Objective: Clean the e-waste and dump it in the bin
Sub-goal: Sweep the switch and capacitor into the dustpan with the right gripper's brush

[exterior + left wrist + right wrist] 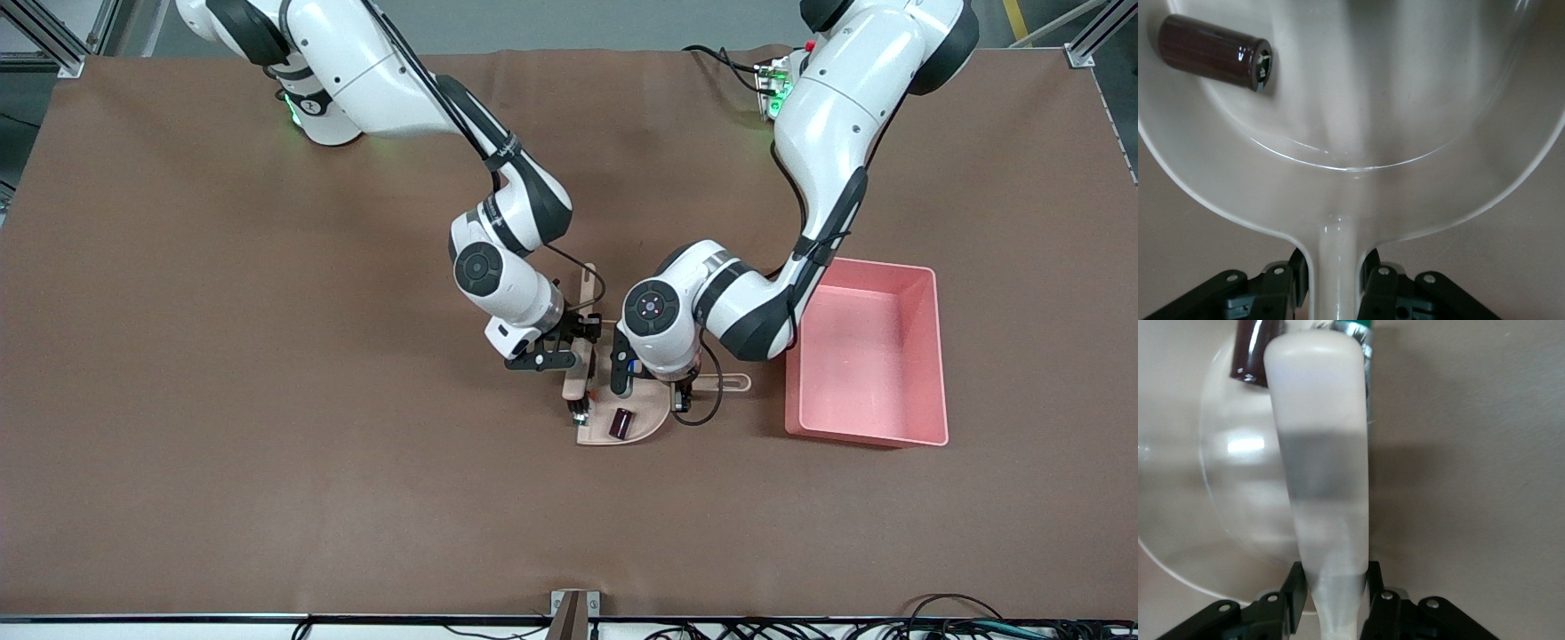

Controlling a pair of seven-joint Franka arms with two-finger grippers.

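The beige dustpan [647, 411] lies flat on the table beside the pink bin [867, 437]. My left gripper [685, 388] is shut on the dustpan's handle [1336, 267]. A small dark part [621, 423] lies in the pan [1371, 100]; it also shows in the left wrist view [1215, 52]. My right gripper [578, 352] is shut on a beige sweeping tool [1321, 453], held down at the pan's open edge. The silver-and-green component [579, 411] lies at the tool's tip by that edge. Its green-metallic end [1363, 333] shows beside the tool.
The pink bin's inside [867, 356] holds nothing that I can see. It stands toward the left arm's end of the table, close to the left arm's elbow. Brown table cover [267, 400] spreads all around. Cables lie along the table's front edge.
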